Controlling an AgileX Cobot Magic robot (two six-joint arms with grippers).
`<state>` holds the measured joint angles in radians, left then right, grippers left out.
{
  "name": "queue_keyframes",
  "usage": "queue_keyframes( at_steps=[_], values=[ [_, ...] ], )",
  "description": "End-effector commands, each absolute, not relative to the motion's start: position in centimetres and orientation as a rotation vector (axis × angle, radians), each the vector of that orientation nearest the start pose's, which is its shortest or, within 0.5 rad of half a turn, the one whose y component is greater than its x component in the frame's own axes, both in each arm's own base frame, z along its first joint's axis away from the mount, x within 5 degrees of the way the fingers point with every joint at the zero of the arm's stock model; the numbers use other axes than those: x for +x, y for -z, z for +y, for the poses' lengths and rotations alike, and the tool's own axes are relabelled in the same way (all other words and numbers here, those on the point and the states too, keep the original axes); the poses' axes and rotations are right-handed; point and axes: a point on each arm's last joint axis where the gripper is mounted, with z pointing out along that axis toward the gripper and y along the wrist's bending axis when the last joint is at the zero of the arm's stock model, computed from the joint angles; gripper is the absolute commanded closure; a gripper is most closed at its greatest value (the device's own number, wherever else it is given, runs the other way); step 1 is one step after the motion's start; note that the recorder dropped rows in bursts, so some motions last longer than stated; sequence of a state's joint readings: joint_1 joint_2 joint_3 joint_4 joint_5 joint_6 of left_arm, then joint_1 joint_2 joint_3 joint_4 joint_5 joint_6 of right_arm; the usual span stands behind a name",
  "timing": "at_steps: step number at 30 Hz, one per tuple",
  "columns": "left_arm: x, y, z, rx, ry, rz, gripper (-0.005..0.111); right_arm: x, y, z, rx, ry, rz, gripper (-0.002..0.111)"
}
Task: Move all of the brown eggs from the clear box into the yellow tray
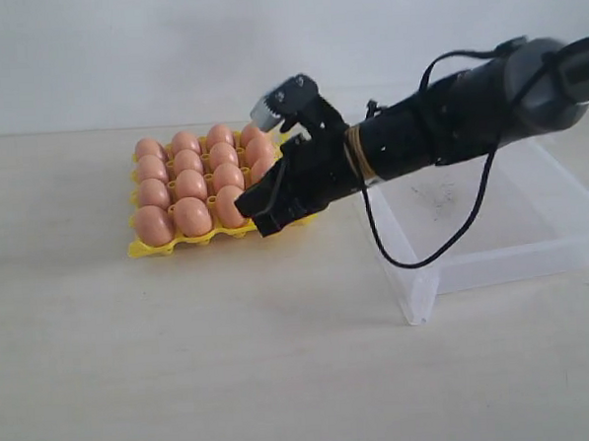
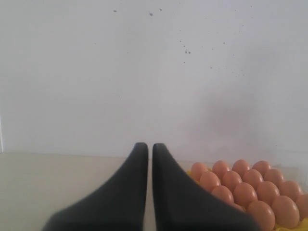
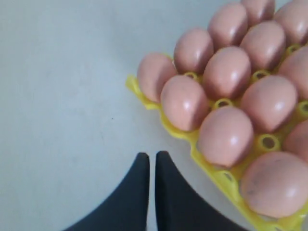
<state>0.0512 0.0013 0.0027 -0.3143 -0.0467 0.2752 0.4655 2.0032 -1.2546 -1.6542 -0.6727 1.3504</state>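
Exterior view, right end effector (image 1: 264,221) closed, empty, beside bright yellow plastic egg tray (image 1: 141,249) w/ orange-brown eggs (image 1: 189,182), clear rectangular plastic box (image 1: 494,265) nearby, left end effector (image 2: 150,146) closed, empty

— What does the right gripper (image 1: 259,222) hide in the exterior view?
— The near right corner of the yellow tray (image 1: 146,250) and part of the right-hand column of brown eggs (image 1: 191,215), so the count can't be told. Its arm (image 1: 438,124) also covers the far wall of the clear box (image 1: 533,243), and the arm's upper end is blurred.
— And the wrist views?
— Both crop the tray at their edges, with several eggs cut through
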Motion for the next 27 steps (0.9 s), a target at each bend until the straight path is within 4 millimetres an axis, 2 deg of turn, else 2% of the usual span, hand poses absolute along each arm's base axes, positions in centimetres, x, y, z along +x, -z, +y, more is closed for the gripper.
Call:
queue_keyframes(
  at_steps=[1,3,7,10,14,17,19,24,27],
  values=[
    [5.5,-21.8,0.4,-0.076,-0.018,1.432,0.103,33.6,-23.7,22.0,-1.11,-0.679,1.862,0.109],
    [5.5,-21.8,0.4,-0.076,-0.018,1.432,0.103,32.5,-25.7,20.7,-1.055,-0.584,1.844,0.109],
    [5.5,-21.8,0.4,-0.076,-0.018,1.432,0.103,29.5,-29.1,16.8,-0.875,-0.305,1.814,0.109],
    [5.5,-21.8,0.4,-0.076,-0.018,1.432,0.103,27.3,-30.6,14.1,-0.724,-0.184,1.805,0.109],
    [5.5,-21.8,0.4,-0.076,-0.018,1.432,0.103,23.7,-30.6,11.8,-0.575,-0.213,1.835,0.109],
    [5.5,-21.8,0.4,-0.076,-0.018,1.432,0.103,21.1,-30.1,10.0,-0.358,-0.297,1.88,0.109],
    [5.5,-21.8,0.4,-0.076,-0.018,1.432,0.103,18.8,-29.6,8.7,-0.286,-0.338,1.875,0.109],
    [5.5,-21.8,0.4,-0.076,-0.018,1.432,0.103,12.7,-28.6,5.6,-0.217,-0.398,1.754,0.109],
    [5.5,-21.8,0.4,-0.076,-0.018,1.432,0.103,9.2,-27.7,3.5,-0.107,-0.445,1.636,0.109]
  ],
)
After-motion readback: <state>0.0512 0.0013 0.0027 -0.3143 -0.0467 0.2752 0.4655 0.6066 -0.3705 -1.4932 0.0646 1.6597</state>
